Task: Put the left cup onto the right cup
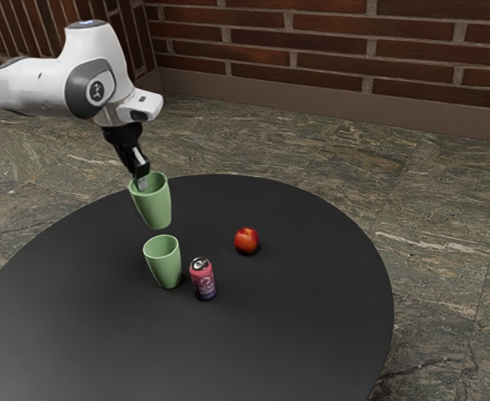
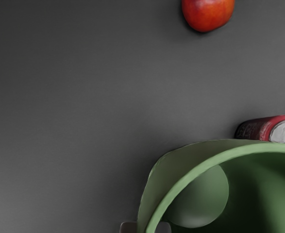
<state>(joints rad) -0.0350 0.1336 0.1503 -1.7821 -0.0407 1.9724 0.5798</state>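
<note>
In the exterior view, the white arm comes in from the exterior view's left and tilts its black two-finger gripper [image 1: 143, 178] down over a round black table [image 1: 311, 317]. The fingers stand narrow, pinching the rim wall of a light-green plastic cup, the held cup [image 1: 153, 205], one finger inside the mouth and one outside. The held cup hangs clear of the tabletop, directly beneath the hand, tilted so that its mouth faces up toward the arm.

Just below it, and apart from it, a second light-green plastic cup, the standing cup [image 1: 163, 263], sits upright on the table with its mouth open upward. The held cup's base is above the standing cup's rim and slightly toward the exterior view's left. A small dark red drink can [image 1: 203, 279] stands upright just beside the standing cup, on the side of the exterior view's right. A red apple [image 1: 246, 241] lies on the table farther toward that side, apart from the can.

In the wrist view, the held cup's [image 2: 191, 162] curved green rim and shadowed inside loom large right under the hand. Beyond the rim lies the dark table [image 2: 84, 97]. The can's [image 2: 268, 128] red side and silver top peek just past the cup's edge. The apple [image 2: 208, 13] sits well beyond both.
</note>
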